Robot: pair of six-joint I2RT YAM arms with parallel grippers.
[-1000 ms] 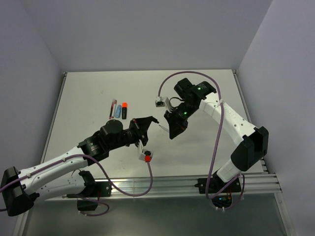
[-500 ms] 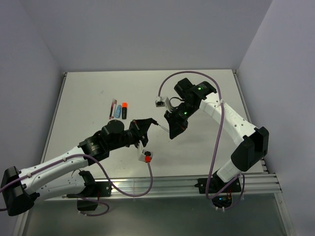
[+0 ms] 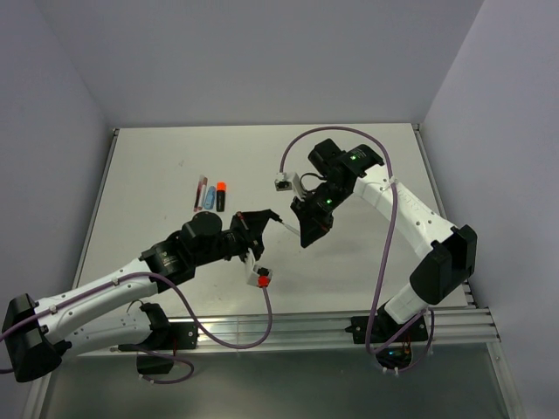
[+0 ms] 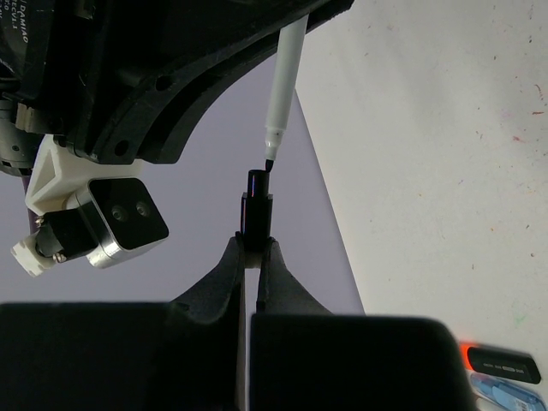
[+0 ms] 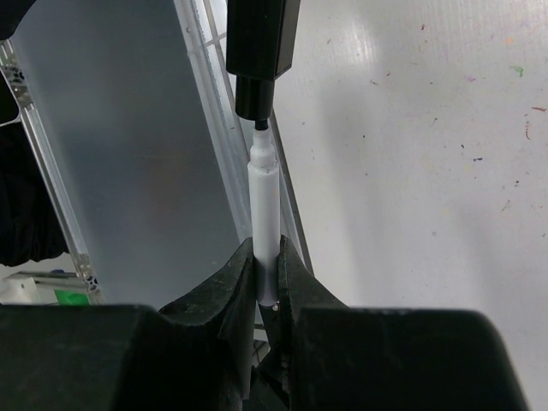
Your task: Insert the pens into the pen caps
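In the left wrist view, my left gripper [image 4: 253,247] is shut on a short black pen cap [image 4: 257,210] that stands up out of its fingertips. My right gripper [image 5: 267,267] is shut on a slim white pen [image 5: 264,205]. Its dark tip points at the cap's [image 5: 261,51] open mouth and just reaches it. In the top view the two grippers [image 3: 269,218] [image 3: 299,225] meet above the table's middle, with the white pen [image 3: 285,224] bridging them. Both are held off the table.
A dark red pen [image 3: 200,192], a light-blue marker [image 3: 210,196] and a black marker with an orange end [image 3: 221,195] lie side by side at the table's left centre. Metal rails run along the table's left edge [image 3: 98,209] and front edge [image 3: 332,327].
The left gripper has barely moved, and the cap is still at the pen tip. The right arm has barely moved.
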